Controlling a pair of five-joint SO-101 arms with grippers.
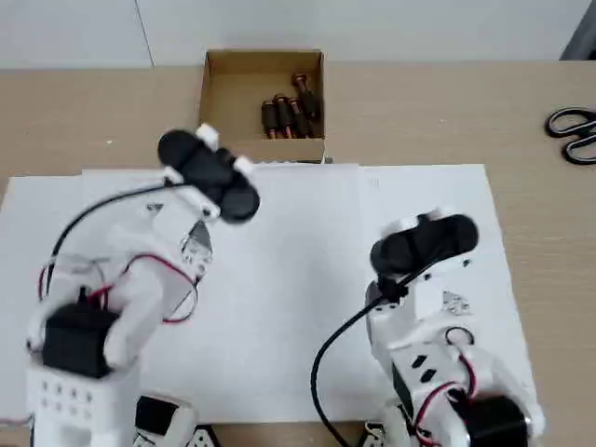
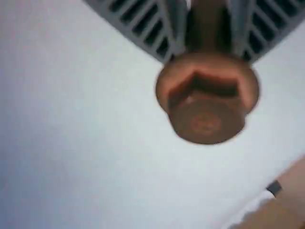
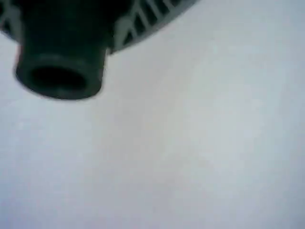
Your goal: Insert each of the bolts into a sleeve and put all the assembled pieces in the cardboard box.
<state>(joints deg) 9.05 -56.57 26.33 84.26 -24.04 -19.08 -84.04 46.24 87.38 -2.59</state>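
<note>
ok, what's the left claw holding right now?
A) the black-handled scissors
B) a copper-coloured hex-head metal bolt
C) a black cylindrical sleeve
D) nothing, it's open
B: in the left wrist view the copper-coloured hex-head metal bolt sits clamped in the left claw, head towards the camera. The black cylindrical sleeve is in the right claw.

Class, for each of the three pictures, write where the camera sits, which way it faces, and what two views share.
High view: fixed above the table, looking down on left arm, right arm, white sheet, cardboard box.
Left wrist view: on the left arm, facing down past its pincer and gripped bolt.
Right wrist view: likewise, pincer holding a sleeve.
Shared: the sheet.
</note>
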